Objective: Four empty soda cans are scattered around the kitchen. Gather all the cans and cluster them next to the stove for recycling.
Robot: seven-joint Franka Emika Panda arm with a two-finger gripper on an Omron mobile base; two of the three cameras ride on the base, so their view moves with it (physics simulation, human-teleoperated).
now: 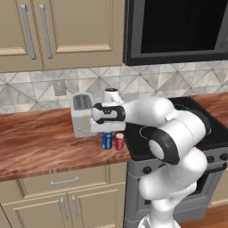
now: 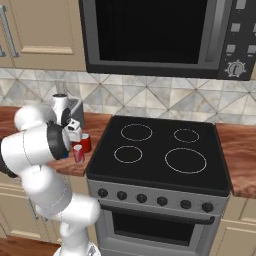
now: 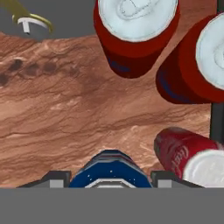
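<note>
Your jaws grip the blue can [image 3: 110,169] standing on the table [image 3: 65,113], with three red cans [image 3: 135,33] from 12 to 3 o'clock, beside the stove [image 2: 160,150].

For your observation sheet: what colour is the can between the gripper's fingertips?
Blue can, clearest in the hand view.

Red cans [image 2: 79,153] beside stove [image 2: 160,150]

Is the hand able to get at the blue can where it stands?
Probably yes: in the hand view the blue can already sits between the tips of the hand, which looks shut on it. A red can stands close beside it, not blocking.
</note>
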